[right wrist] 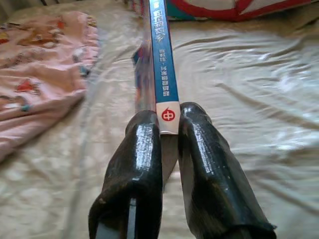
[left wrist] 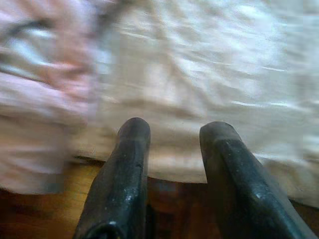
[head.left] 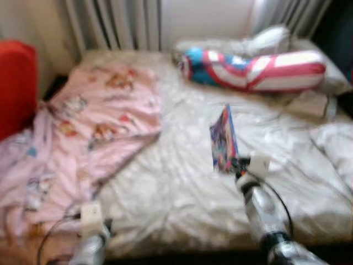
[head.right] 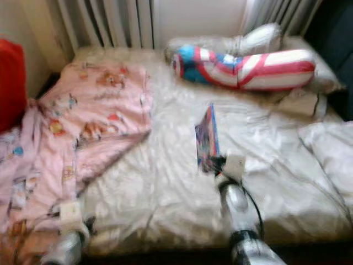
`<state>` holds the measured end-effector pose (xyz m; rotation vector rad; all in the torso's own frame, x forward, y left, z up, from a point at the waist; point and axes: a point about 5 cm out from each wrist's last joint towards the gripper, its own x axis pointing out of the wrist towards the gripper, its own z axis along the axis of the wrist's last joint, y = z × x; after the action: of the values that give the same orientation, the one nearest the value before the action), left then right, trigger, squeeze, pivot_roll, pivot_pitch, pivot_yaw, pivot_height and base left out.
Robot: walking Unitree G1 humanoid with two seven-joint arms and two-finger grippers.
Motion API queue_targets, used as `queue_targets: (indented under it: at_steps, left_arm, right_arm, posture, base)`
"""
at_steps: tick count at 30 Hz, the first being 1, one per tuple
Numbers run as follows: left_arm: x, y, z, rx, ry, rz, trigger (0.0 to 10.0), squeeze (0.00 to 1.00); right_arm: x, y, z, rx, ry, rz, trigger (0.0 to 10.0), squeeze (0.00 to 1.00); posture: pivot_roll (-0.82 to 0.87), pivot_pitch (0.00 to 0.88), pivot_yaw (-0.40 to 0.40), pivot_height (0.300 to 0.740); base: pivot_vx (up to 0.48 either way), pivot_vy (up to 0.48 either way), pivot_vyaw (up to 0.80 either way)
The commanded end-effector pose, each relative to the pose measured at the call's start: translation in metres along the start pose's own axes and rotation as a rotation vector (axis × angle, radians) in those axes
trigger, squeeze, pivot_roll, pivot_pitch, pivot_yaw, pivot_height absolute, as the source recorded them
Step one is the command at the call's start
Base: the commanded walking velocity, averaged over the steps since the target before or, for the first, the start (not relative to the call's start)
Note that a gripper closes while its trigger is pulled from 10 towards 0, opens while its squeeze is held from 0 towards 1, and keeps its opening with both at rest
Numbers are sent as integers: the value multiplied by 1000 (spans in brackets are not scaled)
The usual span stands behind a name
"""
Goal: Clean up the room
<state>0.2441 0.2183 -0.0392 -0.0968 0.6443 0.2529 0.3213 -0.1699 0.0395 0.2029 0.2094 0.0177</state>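
A colourful book [head.left: 224,138] with a blue spine [right wrist: 162,64] stands on edge above the middle of the white bed sheet [head.left: 182,182]. My right gripper [right wrist: 168,124] is shut on its lower end, the spine pinched between both black fingers [right wrist: 144,149]. The right arm [head.left: 259,210] reaches in from the bed's near edge. My left gripper [left wrist: 172,132] is open with nothing between its fingers, hovering at the near edge of the mattress over the wooden floor [left wrist: 35,219], close to the pink blanket [head.left: 94,121].
The pink cartoon blanket covers the left half of the bed. A long red, white and blue bolster [head.left: 253,69] and white pillows [head.left: 270,38] lie at the head. A red object [head.left: 16,83] stands at the left. Grey curtains [head.left: 116,22] hang behind.
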Motion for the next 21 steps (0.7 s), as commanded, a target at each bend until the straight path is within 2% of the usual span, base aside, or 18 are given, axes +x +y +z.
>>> queue_targets:
  at_steps: [1,21]
  left_arm:
    - [-2,5,-7,11,27,13,10000,0]
    - [-2,3,-7,16,26,9,10000,0]
  right_arm:
    - [5,6,14,-1,-66,20,10000,0]
    - [6,8,13,-25,-56,21,10000,0]
  posture:
    - [-116,53,-64,740]
    - [-119,59,-66,740]
  base:
    - [0,-334,0]
    - [0,-335,0]
